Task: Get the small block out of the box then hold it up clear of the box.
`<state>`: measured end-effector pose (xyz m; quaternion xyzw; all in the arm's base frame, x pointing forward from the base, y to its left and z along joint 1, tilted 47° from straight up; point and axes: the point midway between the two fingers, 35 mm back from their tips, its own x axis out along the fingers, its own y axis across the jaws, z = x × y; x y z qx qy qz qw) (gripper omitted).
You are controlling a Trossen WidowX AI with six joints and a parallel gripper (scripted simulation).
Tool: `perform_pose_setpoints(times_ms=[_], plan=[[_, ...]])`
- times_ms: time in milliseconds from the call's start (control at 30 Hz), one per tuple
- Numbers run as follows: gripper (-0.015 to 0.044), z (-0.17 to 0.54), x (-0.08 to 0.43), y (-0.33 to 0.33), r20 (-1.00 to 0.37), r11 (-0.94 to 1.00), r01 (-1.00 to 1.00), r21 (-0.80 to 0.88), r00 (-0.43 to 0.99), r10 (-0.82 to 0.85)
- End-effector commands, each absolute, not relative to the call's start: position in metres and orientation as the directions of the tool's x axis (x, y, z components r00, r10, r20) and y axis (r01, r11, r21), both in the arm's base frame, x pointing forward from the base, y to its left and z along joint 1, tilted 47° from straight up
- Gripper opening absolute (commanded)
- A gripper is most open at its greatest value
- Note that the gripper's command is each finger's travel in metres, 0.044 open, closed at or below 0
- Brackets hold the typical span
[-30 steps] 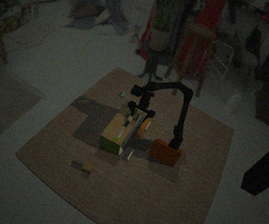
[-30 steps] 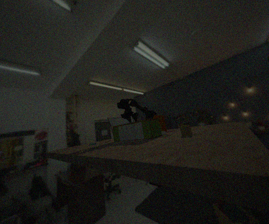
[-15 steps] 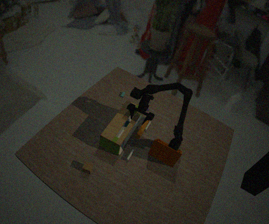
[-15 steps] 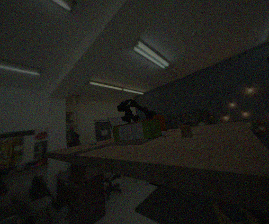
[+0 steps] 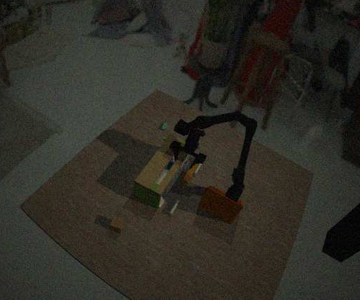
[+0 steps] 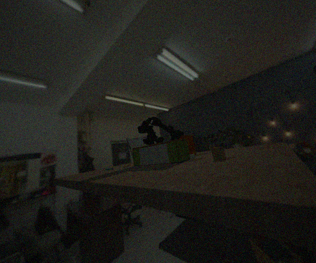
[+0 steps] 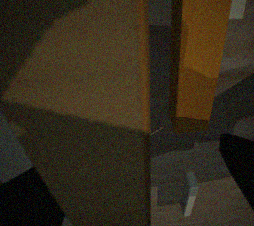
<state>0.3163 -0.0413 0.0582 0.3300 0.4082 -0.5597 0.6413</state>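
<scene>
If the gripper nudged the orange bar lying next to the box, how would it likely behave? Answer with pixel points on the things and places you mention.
The orange bar (image 5: 190, 175) (image 7: 200, 90) looks straight-edged and flat-sided, so it is probably stiff and would keep its shape. Those flat faces suggest it would slide or pivot rather than roll. Its weight is hard to judge from its plain surface.

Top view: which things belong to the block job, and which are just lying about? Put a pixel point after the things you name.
Job:
- box (image 5: 154, 171) (image 6: 153, 154) (image 7: 96, 80)
- gripper (image 5: 188, 154) (image 6: 153, 141) (image 7: 148, 148)
- table (image 5: 193, 252) (image 6: 247, 175) (image 7: 226, 200)
- block: can't identify for certain

Apparently just lying about:
- orange bar (image 5: 190, 175) (image 7: 201, 65)
- big orange block (image 5: 221, 206)
- pale strip (image 5: 173, 207) (image 7: 191, 192)
- teal piece (image 5: 164, 125)
- tan block (image 5: 116, 223) (image 6: 219, 154)
</scene>
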Motion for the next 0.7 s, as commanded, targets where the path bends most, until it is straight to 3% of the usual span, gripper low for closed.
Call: perform_pose_setpoints(times_ms=[0,667], plan=[[0.04,0.054,0.316,-0.037,-0.893,0.154,0.988,-0.033,0.04,-0.448],[0.04,0.006,0.307,0.006,-0.894,0.154,0.988,-0.034,0.038,-0.446]])
